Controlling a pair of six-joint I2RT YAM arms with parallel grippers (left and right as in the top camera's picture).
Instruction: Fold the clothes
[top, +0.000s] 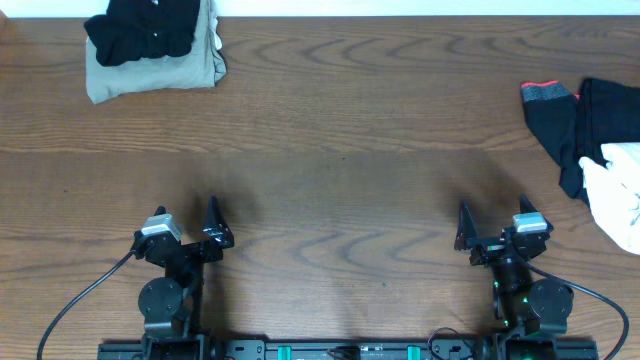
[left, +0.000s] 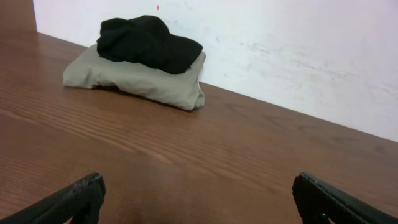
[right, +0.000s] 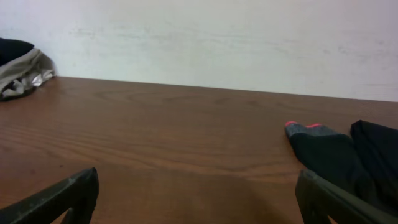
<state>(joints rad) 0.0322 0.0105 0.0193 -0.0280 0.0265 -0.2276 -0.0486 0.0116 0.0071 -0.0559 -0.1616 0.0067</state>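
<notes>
Above the table (top: 330, 120), waiting with left gripper (top: 187, 226) and right gripper (top: 497, 228) gaping empty, white shirt (top: 620, 200) bunched among black garments (top: 575, 120) off the latter's right; at left wrist, facing the folded stack (left: 137, 78); at right wrist, sighting those garments ahead-right

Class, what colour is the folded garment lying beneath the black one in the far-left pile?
Khaki; the folded garment shows best in the left wrist view.
</notes>
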